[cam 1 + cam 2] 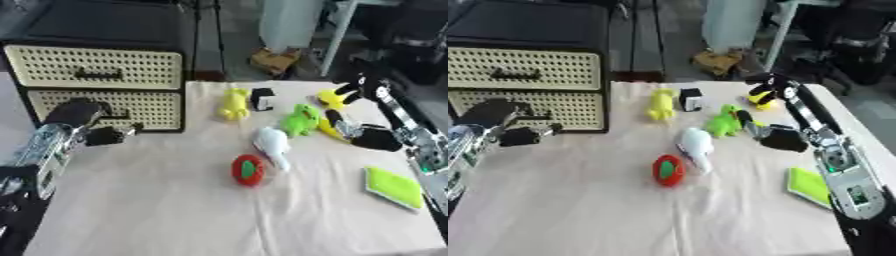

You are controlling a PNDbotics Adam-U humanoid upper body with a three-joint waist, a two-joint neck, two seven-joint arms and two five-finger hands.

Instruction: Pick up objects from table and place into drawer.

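Near the counter's (175,220) right edge lies a flat lime-green cloth pad (394,186), limp, best pinched at its edge. Mid-counter, a red-and-green ball (248,170) looks light. Farther off, the right robot hand (354,131) is open near a yellow toy (329,129); the left robot hand (105,135) is open at the cream perforated drawer (109,109), still closed.

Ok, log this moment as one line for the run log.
left hand at lower drawer handle | right hand near yellow toy | drawers closed | toys on table

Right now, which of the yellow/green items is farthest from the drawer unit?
The flat lime-green pad near the table's right front edge. The yellow toy and green toy lie mid-table, much closer to the drawer unit.
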